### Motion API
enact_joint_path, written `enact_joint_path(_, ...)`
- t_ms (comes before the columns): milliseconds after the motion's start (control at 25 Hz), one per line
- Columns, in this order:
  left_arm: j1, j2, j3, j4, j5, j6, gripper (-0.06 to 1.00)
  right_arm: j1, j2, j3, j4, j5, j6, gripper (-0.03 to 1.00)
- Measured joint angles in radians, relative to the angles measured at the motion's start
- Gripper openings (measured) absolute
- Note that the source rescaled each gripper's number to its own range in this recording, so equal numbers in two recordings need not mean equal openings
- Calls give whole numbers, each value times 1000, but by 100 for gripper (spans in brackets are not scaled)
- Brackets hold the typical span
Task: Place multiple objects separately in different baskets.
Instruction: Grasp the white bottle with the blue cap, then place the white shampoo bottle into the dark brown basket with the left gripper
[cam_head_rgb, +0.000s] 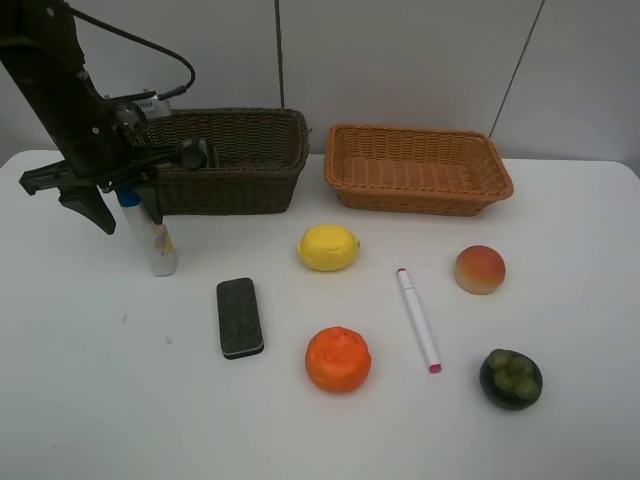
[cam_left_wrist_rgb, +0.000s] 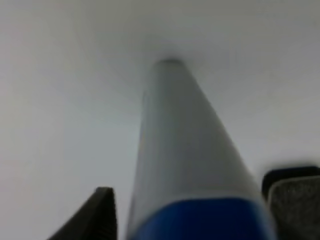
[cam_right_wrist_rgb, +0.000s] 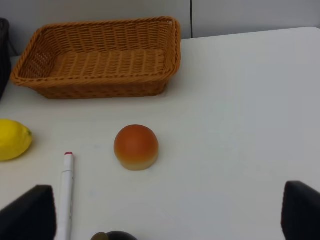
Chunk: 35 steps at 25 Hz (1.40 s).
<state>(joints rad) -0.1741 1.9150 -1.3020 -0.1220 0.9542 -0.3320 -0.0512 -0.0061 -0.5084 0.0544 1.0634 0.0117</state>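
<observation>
1. A plain white surface (cam_head_rgb: 80, 400) fills the scene, and a pale panelled wall (cam_head_rgb: 400, 60) with thin dark seams rises behind it.
2. Two wicker baskets stand side by side at the far edge, near each other but apart: a dark brown basket (cam_head_rgb: 250, 190) on the left and a light orange-tan basket (cam_head_rgb: 415, 200) on the right.
3. The white blue-capped tube (cam_head_rgb: 158, 245) stands upright before the dark basket's left end.
4. The left claw (cam_head_rgb: 130, 215) straddles the tube's cap. I cannot tell whether it is clamped.
5. The right claw (cam_right_wrist_rgb: 160, 215) is spread wide and holds nothing.
6. Loose on the surface lie the eraser block (cam_head_rgb: 240, 317), lemon (cam_head_rgb: 328, 247), orange (cam_head_rgb: 338, 358), pink-tipped marker (cam_head_rgb: 418, 320), peach (cam_head_rgb: 480, 269) and mangosteen (cam_head_rgb: 511, 378).
</observation>
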Motion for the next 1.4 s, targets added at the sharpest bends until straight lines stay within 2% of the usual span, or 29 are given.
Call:
enact_joint_path(40, 0, 0, 0, 1, 0, 8, 0, 0, 0, 0, 0, 0, 0, 100)
enact_joint_path(240, 0, -9, 2, -1, 10, 55, 3, 0, 0, 0, 0, 0, 0, 100)
enact_joint_path(400, 1, -84, -27, -47, 54, 112, 3, 0, 0, 0, 0, 0, 0, 100)
enact_joint_path(640, 1, -196, -272, -163, 51, 238, 3, 0, 0, 0, 0, 0, 0, 100)
enact_joint_path(760, 1, -190, -375, -223, 38, 265, 3, 0, 0, 0, 0, 0, 0, 100)
enact_joint_path(880, 1, -166, -429, -238, 9, 270, 3, 0, 0, 0, 0, 0, 0, 100)
enact_joint_path(1000, 1, -122, -437, -195, -48, 273, 3, 0, 0, 0, 0, 0, 0, 100)
enact_joint_path(1200, 1, -24, -438, -26, -146, 277, 3, 0, 0, 0, 0, 0, 0, 100)
enact_joint_path(1400, 2, 44, -438, 103, -182, 238, 3, 0, 0, 0, 0, 0, 0, 100)
